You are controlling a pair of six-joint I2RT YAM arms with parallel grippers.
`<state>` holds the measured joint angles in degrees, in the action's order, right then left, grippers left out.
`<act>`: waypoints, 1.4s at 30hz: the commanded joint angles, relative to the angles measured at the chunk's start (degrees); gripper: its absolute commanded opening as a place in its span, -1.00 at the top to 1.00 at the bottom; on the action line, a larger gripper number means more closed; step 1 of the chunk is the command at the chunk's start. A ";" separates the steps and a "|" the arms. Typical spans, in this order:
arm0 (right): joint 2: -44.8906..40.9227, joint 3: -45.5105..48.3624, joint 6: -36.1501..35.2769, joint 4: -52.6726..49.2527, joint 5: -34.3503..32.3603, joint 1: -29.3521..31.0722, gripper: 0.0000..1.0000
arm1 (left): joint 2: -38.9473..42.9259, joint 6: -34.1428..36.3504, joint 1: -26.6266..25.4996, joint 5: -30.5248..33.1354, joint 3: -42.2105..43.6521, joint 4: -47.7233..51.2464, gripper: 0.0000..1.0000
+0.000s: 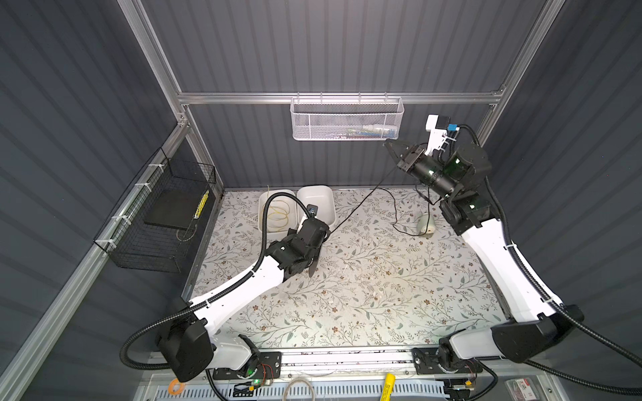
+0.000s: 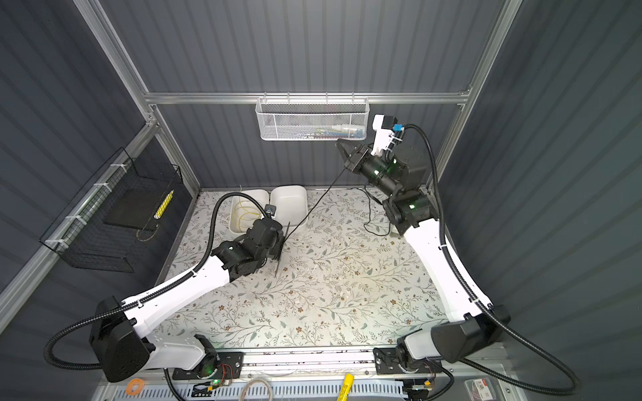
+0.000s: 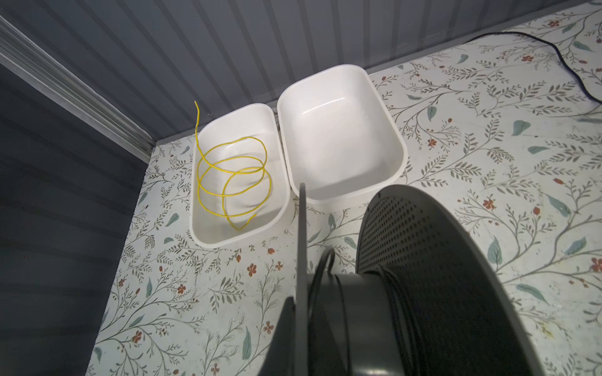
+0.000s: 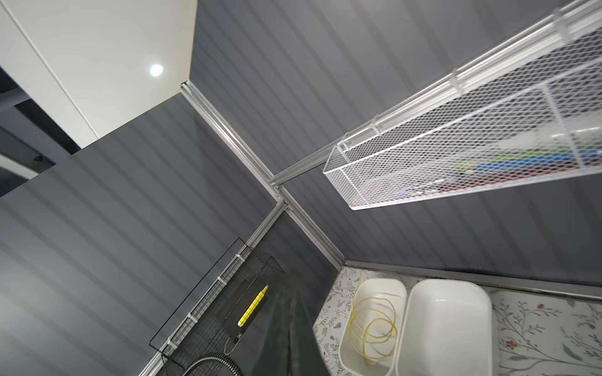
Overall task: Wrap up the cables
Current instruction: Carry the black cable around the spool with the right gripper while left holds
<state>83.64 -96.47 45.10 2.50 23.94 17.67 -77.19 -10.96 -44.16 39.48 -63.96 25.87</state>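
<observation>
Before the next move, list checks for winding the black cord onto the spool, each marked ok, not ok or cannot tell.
1. Left claw gripping spool: ok.
2. Right claw shut on black cord, cord taut: ok.
3. Turns seated on its hub: ok.
4. All cord wound: not ok; slack lies on table.
5. Slack free of tangles: cannot tell.
6. Yellow wire coiled in white bin, away from cord: ok.
</observation>
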 commanded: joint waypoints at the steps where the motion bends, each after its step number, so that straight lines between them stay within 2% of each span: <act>1: 2.47 -5.63 1.49 0.64 2.75 -3.32 0.86 | 2.21 1.23 0.22 -0.41 1.16 7.05 1.00; 5: 6.60 -10.92 3.28 -0.74 4.53 -7.23 0.77 | 4.66 1.28 0.22 0.63 2.13 9.99 1.00; 18: 13.41 -18.72 6.90 -2.54 6.39 -16.11 0.73 | 11.13 1.02 0.22 4.45 3.39 17.94 1.00; 24: 22.20 -31.95 5.53 -9.09 7.03 -17.19 0.82 | 14.07 0.83 0.22 5.16 3.12 22.03 1.00; 27: 27.41 -38.62 5.35 -12.41 7.08 -17.01 1.00 | 15.40 1.03 0.22 4.07 2.49 23.96 1.00; 30: 30.74 -41.61 3.94 -14.30 5.77 -15.76 1.00 | 16.40 2.61 0.22 0.79 1.04 25.23 1.00; 38: 34.76 -40.72 -3.15 -17.12 -2.04 -12.66 1.00 | 19.30 11.59 0.22 -17.30 -6.20 29.09 1.00; 42: 36.51 -38.83 -4.58 -17.59 -4.06 -12.32 1.00 | 20.24 13.20 0.22 -24.00 -10.61 33.35 1.00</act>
<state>119.55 -136.38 43.68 -14.72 23.03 5.23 -58.76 -1.10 -44.16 22.83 -70.37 55.90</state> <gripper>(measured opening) 0.043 0.086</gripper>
